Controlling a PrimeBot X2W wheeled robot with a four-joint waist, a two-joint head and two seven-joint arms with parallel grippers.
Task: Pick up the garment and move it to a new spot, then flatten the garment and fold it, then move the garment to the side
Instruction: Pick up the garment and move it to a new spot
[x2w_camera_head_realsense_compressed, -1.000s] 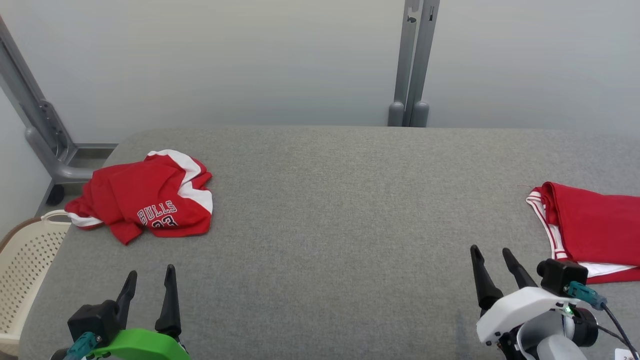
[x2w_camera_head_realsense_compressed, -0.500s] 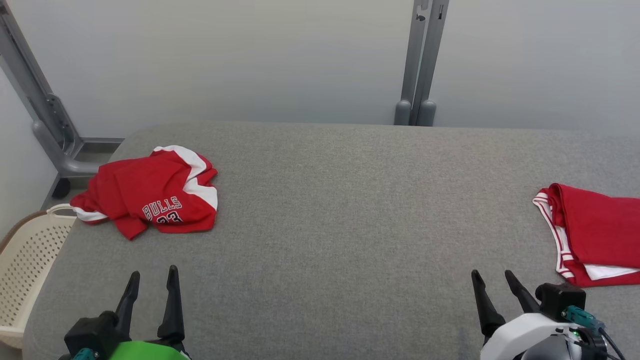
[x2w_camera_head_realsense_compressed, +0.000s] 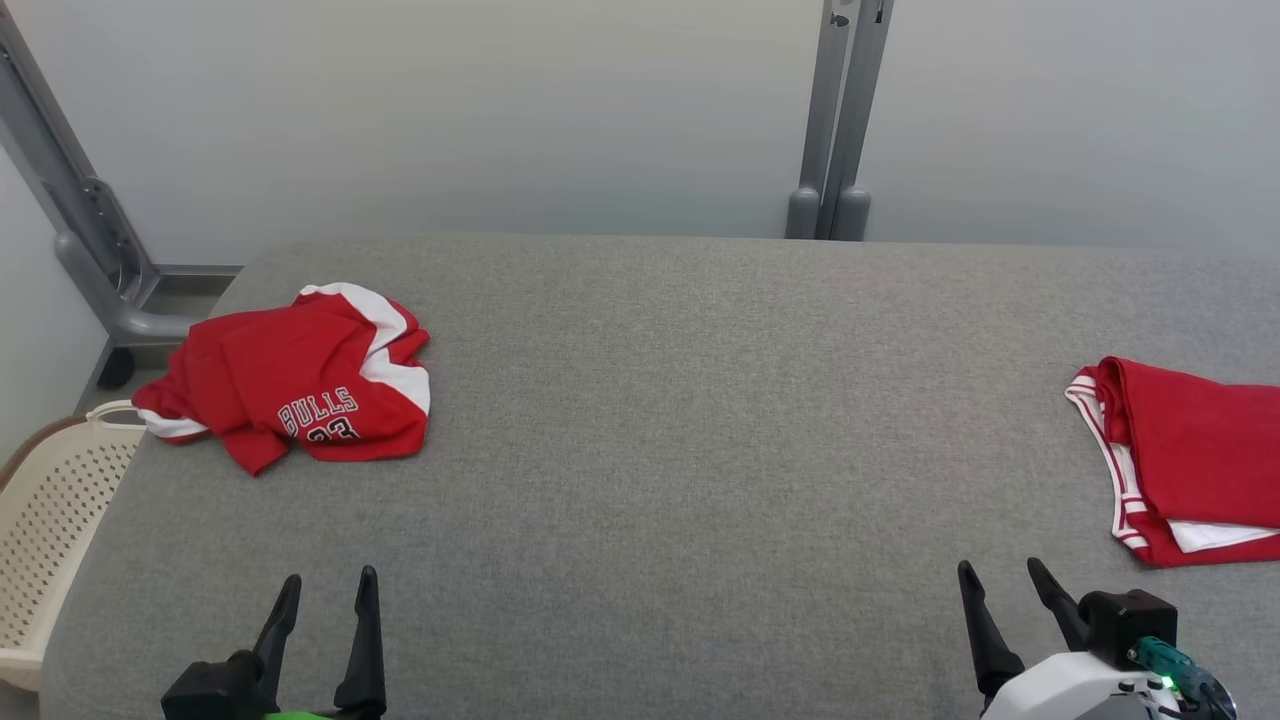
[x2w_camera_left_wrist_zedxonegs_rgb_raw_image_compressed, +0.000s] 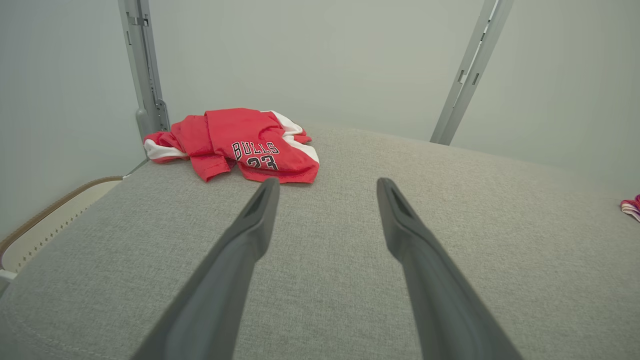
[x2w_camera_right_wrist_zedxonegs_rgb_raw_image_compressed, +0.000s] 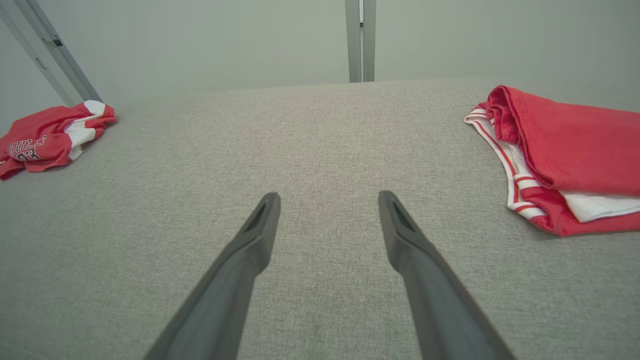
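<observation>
A crumpled red and white garment (x2w_camera_head_realsense_compressed: 290, 385) printed BULLS 23 lies at the far left of the grey padded table (x2w_camera_head_realsense_compressed: 700, 400); it also shows in the left wrist view (x2w_camera_left_wrist_zedxonegs_rgb_raw_image_compressed: 240, 142) and the right wrist view (x2w_camera_right_wrist_zedxonegs_rgb_raw_image_compressed: 45, 137). My left gripper (x2w_camera_head_realsense_compressed: 330, 577) stands open near the front edge, well short of it, with nothing between its fingers (x2w_camera_left_wrist_zedxonegs_rgb_raw_image_compressed: 327, 182). At the front right my right gripper (x2w_camera_head_realsense_compressed: 1000, 566) is open and empty too (x2w_camera_right_wrist_zedxonegs_rgb_raw_image_compressed: 329, 196).
A second red garment (x2w_camera_head_realsense_compressed: 1190, 450) with white striped trim lies folded at the table's right edge (x2w_camera_right_wrist_zedxonegs_rgb_raw_image_compressed: 570, 150). A cream perforated basket (x2w_camera_head_realsense_compressed: 50, 500) sits beside the table's left edge. Grey metal posts (x2w_camera_head_realsense_compressed: 835, 120) stand behind the table against the pale wall.
The head view has shifted slightly. Both grippers now sit lower in it, drawn back toward the front edge. Both stay open, and the garments lie as before.
</observation>
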